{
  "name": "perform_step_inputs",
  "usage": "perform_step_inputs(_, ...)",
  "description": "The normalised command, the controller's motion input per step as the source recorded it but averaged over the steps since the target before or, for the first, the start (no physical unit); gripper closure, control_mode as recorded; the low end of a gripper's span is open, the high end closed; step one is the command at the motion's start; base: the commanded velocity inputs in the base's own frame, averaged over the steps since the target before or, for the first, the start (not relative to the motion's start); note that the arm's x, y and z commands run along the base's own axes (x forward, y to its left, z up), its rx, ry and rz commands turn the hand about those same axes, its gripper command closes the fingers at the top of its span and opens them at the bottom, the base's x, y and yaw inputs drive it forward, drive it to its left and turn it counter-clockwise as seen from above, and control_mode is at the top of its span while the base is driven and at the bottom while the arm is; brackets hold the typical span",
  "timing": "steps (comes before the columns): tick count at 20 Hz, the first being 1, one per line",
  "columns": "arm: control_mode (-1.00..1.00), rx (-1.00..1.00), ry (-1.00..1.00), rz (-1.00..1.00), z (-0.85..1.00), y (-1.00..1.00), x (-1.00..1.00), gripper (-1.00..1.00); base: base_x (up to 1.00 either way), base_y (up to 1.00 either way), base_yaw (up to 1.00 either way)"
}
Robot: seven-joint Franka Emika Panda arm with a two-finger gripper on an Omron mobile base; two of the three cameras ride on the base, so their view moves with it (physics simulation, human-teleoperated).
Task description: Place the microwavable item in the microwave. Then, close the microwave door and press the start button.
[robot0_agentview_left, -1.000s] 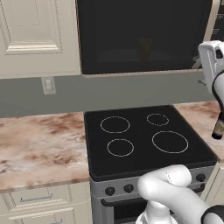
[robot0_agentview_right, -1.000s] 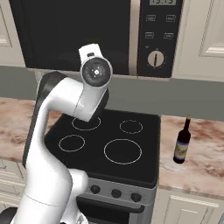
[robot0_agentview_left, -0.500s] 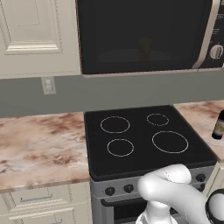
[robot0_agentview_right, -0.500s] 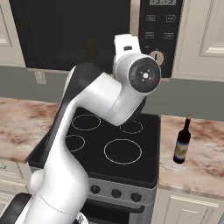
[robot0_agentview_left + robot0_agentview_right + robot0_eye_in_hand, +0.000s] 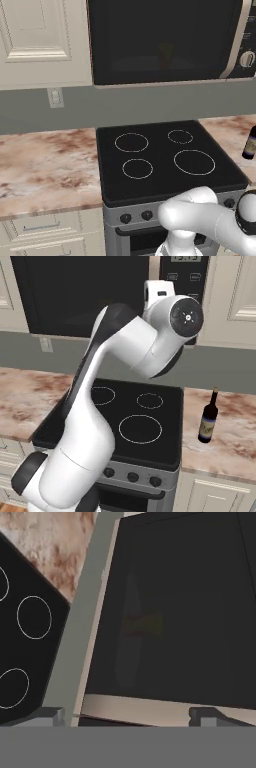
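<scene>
The microwave (image 5: 165,40) hangs above the stove with its door (image 5: 160,35) shut flat against it. Through the dark glass a dim yellow shape, the microwavable item (image 5: 165,55), sits inside; the hand view also catches it (image 5: 145,626) faintly. The beige bar handle (image 5: 240,37) runs beside the control panel and its dial (image 5: 246,59). In the hand view, which is rolled sideways, the handle (image 5: 145,708) lies just past my gripper (image 5: 130,718). The gripper is open, with nothing between its wide-apart fingertips (image 5: 52,716). In the right base view my wrist (image 5: 186,316) is raised in front of the control panel.
A black four-ring stovetop (image 5: 165,160) lies below the microwave, with marbled counters (image 5: 45,160) on both sides. A dark glass bottle (image 5: 208,418) stands on the right counter. Cream cabinets (image 5: 40,40) flank the microwave and a wall outlet (image 5: 55,97) sits under the left one.
The arm has swung right and upward, from in front of the door's middle to the control panel side. It has left the right edge of the left base view. The jaws stayed open.
</scene>
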Motion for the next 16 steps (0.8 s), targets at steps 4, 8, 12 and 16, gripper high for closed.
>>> perform_step_inputs(4,-1.00,0.03,0.00,0.00,-0.09,0.00,0.47,-1.00,0.00,0.00,0.00)
perform_step_inputs(8,-1.00,0.04,0.00,0.00,0.00,-0.20,0.32,-1.00,0.00,0.00,0.00)
perform_step_inputs(12,-1.00,0.03,0.00,0.00,-0.01,-0.16,0.40,-1.00,0.00,0.00,0.00)
perform_step_inputs(16,-1.00,0.03,0.00,0.00,-0.01,-0.17,0.30,-1.00,0.00,0.00,0.00)
